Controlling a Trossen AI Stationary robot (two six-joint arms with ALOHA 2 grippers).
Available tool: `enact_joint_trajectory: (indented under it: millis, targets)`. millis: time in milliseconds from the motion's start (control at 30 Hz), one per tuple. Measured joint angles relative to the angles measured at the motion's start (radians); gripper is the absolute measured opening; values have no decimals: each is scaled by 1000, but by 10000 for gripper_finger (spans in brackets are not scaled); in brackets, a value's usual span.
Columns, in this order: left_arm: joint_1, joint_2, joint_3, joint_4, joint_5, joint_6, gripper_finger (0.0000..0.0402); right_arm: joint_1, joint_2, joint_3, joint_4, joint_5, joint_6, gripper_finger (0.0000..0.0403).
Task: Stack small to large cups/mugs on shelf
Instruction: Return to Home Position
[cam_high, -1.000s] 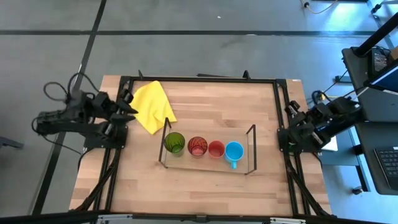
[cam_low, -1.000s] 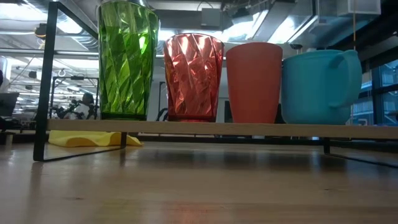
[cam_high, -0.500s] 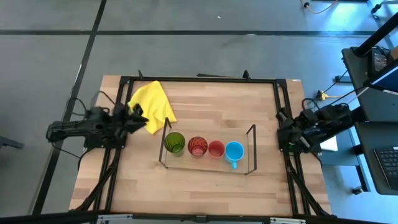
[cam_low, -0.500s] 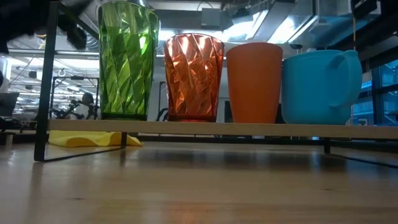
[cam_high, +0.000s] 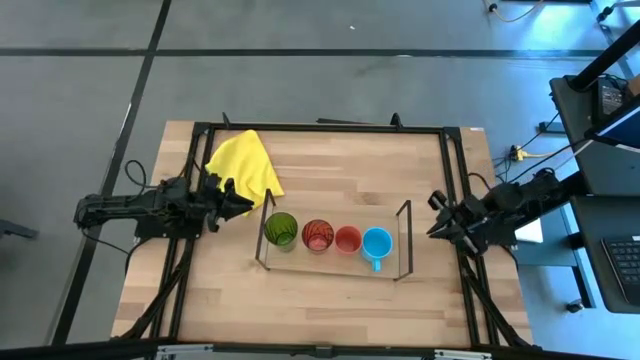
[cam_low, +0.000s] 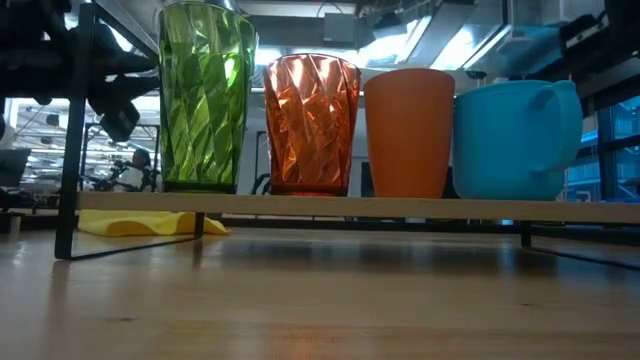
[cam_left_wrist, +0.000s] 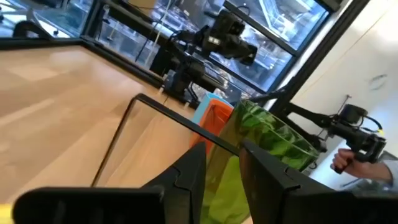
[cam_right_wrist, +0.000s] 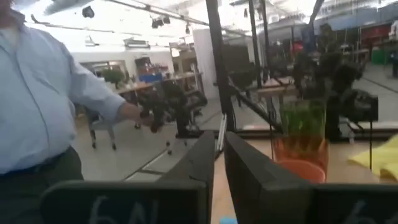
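Four cups stand in a row on the wire shelf (cam_high: 404, 240), on its wooden board (cam_low: 330, 207): the green tumbler (cam_high: 280, 230), the red-orange patterned cup (cam_high: 318, 236), the plain orange cup (cam_high: 348, 240) and the light blue mug (cam_high: 377, 243), whose handle points to the table's near edge. My left gripper (cam_high: 243, 201) hovers just left of the shelf's left end and points at the green tumbler (cam_left_wrist: 273, 137), its fingers close together and empty. My right gripper (cam_high: 433, 226) hovers just right of the shelf's right end, its fingers close together and empty.
A yellow cloth (cam_high: 243, 170) lies at the far left of the table, behind my left gripper. The black table frame (cam_high: 320, 128) runs along the far and side edges. A person in a light blue shirt (cam_right_wrist: 37, 93) stands at the table's near side.
Both arms have stretched out from the table's side edges toward the shelf. My left gripper has gone toward the table's right, over the yellow cloth's near edge, up to the shelf's left end. My right gripper has gone toward the table's left, up to the shelf's right end. The cups have stayed put.
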Motion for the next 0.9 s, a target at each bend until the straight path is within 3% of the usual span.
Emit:
enact_joint_trajectory:
  millis: [333, 567, 900]
  targets:
    - [0, 1, 0, 0, 6, 58, 91, 0, 0, -89, 5, -1, 79, 39]
    - [0, 1, 0, 7, 55, 52, 91, 0, 0, -89, -25, -201, 22, 39]
    - [0, 2, 0, 7, 57, 52, 91, 0, 0, -122, -96, -186, -1, 39]
